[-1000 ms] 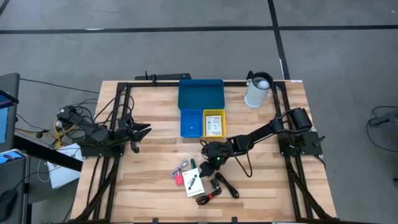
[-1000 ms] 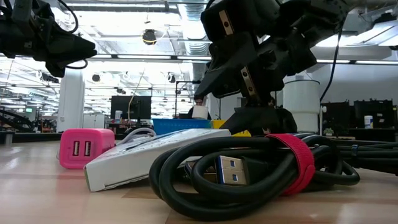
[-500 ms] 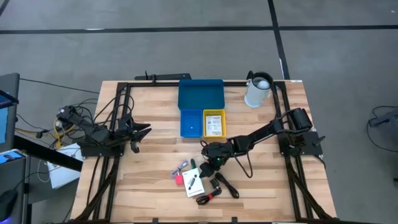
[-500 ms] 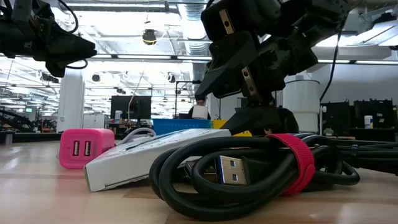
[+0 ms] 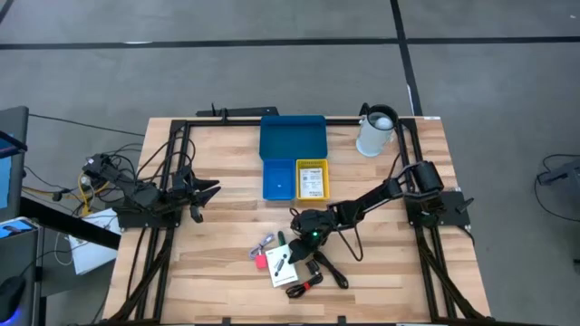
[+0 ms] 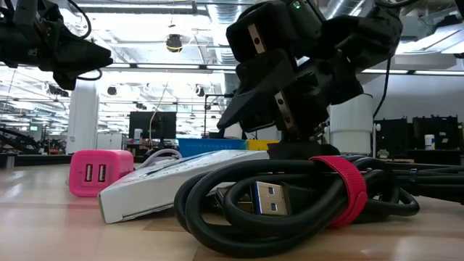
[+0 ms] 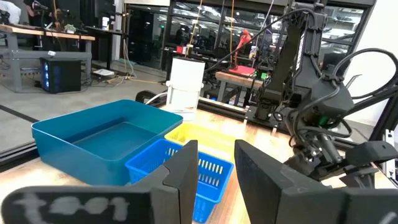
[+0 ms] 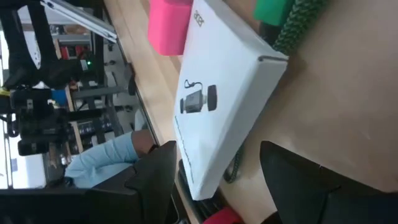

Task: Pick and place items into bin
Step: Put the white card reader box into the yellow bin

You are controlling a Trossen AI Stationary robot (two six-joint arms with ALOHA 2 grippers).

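Down near the front middle of the table point(image 5: 217, 272), the right gripper point(image 5: 304, 237) hangs just above the cluster of items, its 2 fingers point(image 8: 155, 171) spread wide with nothing between them. From the right wrist view, the gap frames the end of the white box point(image 8: 224, 93), which lies flat on the wood with the pink-red block point(image 8: 169, 25) beside its far end and a green-tipped braided cord point(image 8: 292, 18) along its other edge. In the high view the white box point(image 5: 283, 264) sits beside the pink-red block point(image 5: 260, 261), and the coiled black cable point(image 5: 322, 270) with its red strap point(image 6: 341, 181) lies just to the right of them. The bin point(image 5: 292, 140), 1 wide blue tray joined to a small blue and a small yellow bin, stands well apart toward the back middle. The left gripper point(image 5: 207, 190) waits at the left side, fingers point(image 7: 186, 174) parted and empty.
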